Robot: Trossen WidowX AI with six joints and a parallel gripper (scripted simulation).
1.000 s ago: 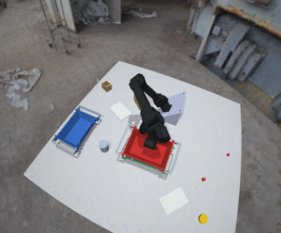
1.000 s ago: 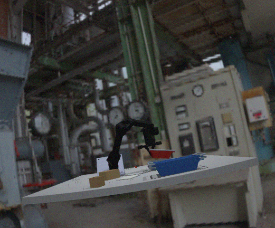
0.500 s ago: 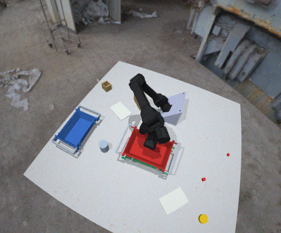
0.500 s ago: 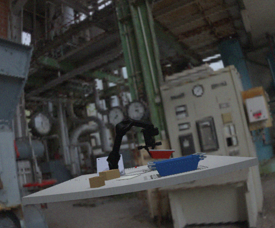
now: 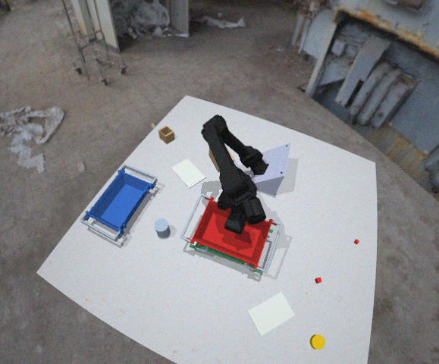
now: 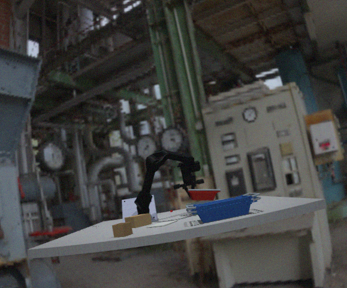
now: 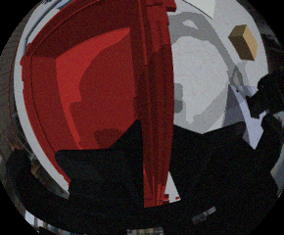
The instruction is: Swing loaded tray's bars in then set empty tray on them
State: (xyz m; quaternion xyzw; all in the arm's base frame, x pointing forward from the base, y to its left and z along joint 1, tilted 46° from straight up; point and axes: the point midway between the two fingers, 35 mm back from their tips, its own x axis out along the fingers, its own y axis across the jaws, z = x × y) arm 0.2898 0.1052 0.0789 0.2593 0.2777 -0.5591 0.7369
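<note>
The red empty tray (image 5: 216,229) (image 6: 204,194) (image 7: 108,103) is over the green tray (image 5: 223,255) and looks about level in the exterior view. My gripper (image 5: 239,213) (image 6: 189,192) (image 7: 146,123) is shut on one long side wall of the red tray. The red tray's wire bars are out over its ends, one at the left bar (image 5: 191,217) and one at the right bar (image 5: 274,247). The green tray shows only as a strip and small bits past the red one. Its load and bars are mostly hidden. I cannot tell whether the two trays touch.
A blue tray (image 5: 121,202) (image 6: 223,210) stands left. A pale blue cylinder (image 5: 161,227) stands between the trays. A lilac slanted panel (image 5: 274,160) and brown boxes (image 5: 166,134) (image 6: 122,230) (image 7: 245,43) stand near the arm. Two red cubes, white sheets and a yellow disc (image 5: 318,342) lie about.
</note>
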